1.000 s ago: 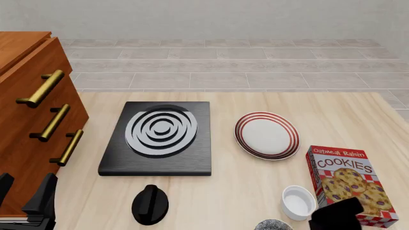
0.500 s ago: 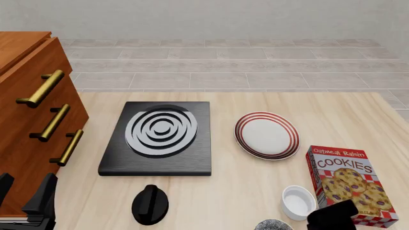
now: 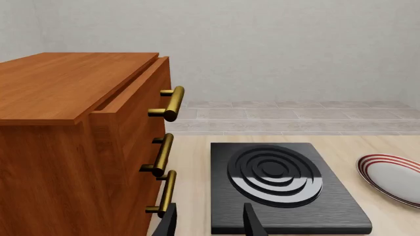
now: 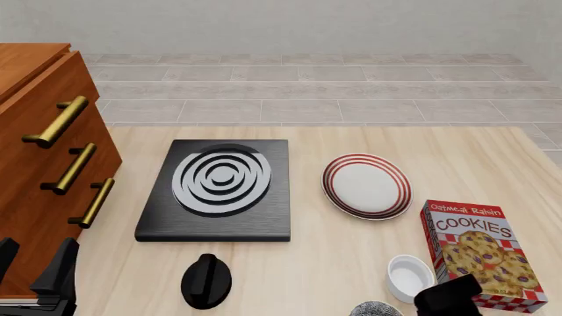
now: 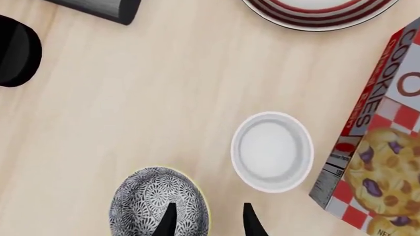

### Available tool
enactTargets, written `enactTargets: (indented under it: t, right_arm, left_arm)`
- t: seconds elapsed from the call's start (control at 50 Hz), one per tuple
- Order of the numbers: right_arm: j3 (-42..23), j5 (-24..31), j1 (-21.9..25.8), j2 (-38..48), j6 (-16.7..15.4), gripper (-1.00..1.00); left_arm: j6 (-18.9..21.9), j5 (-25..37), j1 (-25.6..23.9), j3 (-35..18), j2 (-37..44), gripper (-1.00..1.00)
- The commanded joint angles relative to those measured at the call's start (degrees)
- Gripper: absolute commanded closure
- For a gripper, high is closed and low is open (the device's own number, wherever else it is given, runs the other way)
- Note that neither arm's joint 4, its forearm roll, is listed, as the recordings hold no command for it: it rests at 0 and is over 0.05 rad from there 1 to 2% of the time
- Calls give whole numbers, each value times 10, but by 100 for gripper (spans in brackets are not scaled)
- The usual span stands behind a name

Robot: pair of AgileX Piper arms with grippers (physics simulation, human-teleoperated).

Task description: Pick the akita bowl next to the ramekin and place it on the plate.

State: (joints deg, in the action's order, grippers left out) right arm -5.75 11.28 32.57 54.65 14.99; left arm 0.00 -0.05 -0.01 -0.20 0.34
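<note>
Approach stage — right gripper (image 5: 206, 221) open and empty above the near table edge. Akita bowl (image 5: 157, 204) just left of the ramekin (image 5: 272, 151), apart. Best to straddle only the bowl's rim, clear of the ramekin, then carry far to the plate (image 4: 366, 185).

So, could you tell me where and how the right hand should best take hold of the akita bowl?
Probably by its rim, from straight above. The akita bowl sits upright and open on the table, so one finger can drop inside and one outside its thin wall. I'd choose the rim side facing away from the ramekin, which sits apart but close. The right hand hovers open over the rim nearer the ramekin.
</note>
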Motion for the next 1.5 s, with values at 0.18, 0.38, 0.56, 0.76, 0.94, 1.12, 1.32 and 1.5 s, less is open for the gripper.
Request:
enactTargets:
  t: [0.18, 0.38, 0.56, 0.76, 0.94, 1.12, 1.32, 1.5]
  right_arm:
    - [16, -45, 4, 40, 4, -100]
    - [10, -26, 21, 21, 20, 100]
    - [2, -10, 25, 8, 21, 100]
    - [-16, 27, 37, -22, 29, 100]
    - [-28, 46, 45, -36, 37, 100]
    - [-30, 46, 60, -43, 81, 100]
    - [-44, 62, 72, -62, 109, 100]
    - [-51, 71, 82, -79, 152, 100]
  left_arm:
    - [0, 0, 0, 0, 0, -100]
    - [0, 0, 0, 0, 0, -100]
    - [0, 0, 0, 0, 0, -100]
    - [0, 0, 0, 0, 0, -100]
    - [0, 0, 0, 0, 0, -100]
    - [0, 0, 0, 0, 0, -100]
    - [0, 0, 0, 0, 0, -100]
    - [0, 0, 0, 0, 0, -100]
